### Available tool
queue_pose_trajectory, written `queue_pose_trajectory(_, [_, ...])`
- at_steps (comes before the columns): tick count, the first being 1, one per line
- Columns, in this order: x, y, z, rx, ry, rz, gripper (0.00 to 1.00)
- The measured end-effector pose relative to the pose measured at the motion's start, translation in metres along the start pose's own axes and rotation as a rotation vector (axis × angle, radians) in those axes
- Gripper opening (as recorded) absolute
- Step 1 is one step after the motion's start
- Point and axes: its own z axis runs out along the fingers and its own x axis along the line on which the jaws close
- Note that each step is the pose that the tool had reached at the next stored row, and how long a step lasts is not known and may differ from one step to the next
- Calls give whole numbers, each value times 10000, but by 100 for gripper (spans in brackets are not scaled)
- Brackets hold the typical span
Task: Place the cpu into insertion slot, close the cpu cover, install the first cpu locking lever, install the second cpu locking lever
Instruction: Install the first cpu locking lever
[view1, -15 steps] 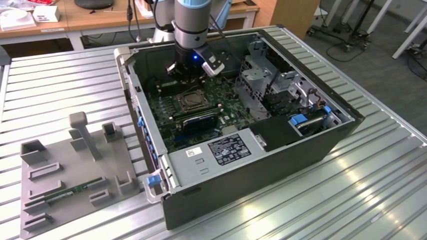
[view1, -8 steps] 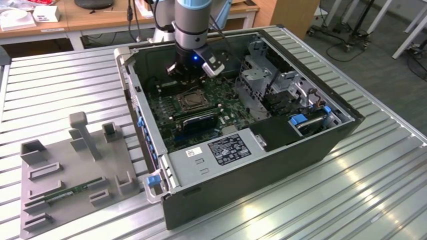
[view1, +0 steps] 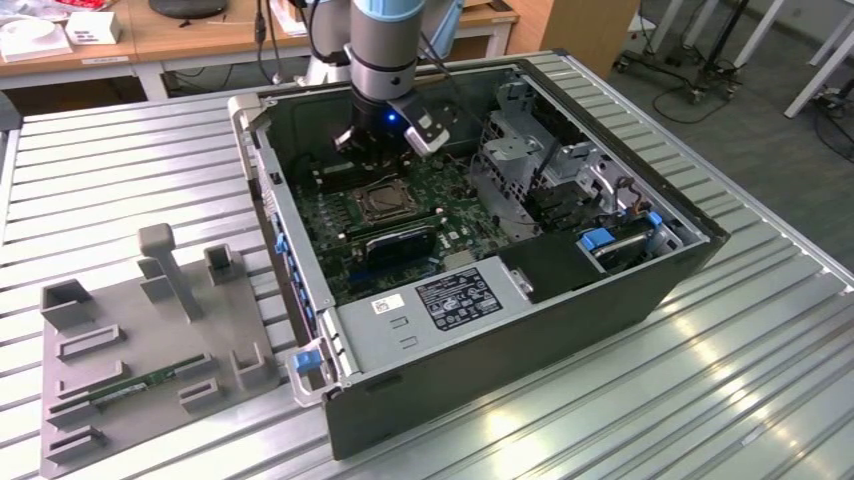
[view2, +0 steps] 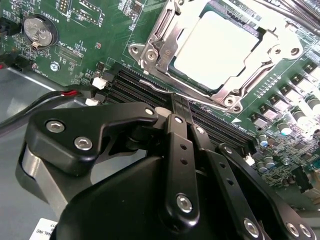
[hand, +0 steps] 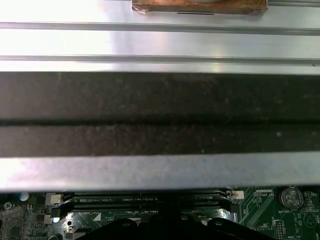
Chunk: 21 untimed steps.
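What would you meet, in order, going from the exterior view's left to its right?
From the left: grey fixture tray → blue case latch → cpu → metal drive cage → blue-tabbed drive.

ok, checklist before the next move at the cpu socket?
1. Is the cpu seated flat: ok.
2. Is the cpu cover down around the chip: ok.
3. Are the locking levers latched: cannot tell. A thin metal rod runs along the cover's near edge.
4. Is the gripper empty: ok, shut with nothing seen between the fingers.
5. Is the gripper clear of the memory slots: cannot tell. It sits right over them.
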Motion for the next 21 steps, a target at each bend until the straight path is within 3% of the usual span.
queue_pose_trajectory(21, [-18,-13,59,7,1,0,11])
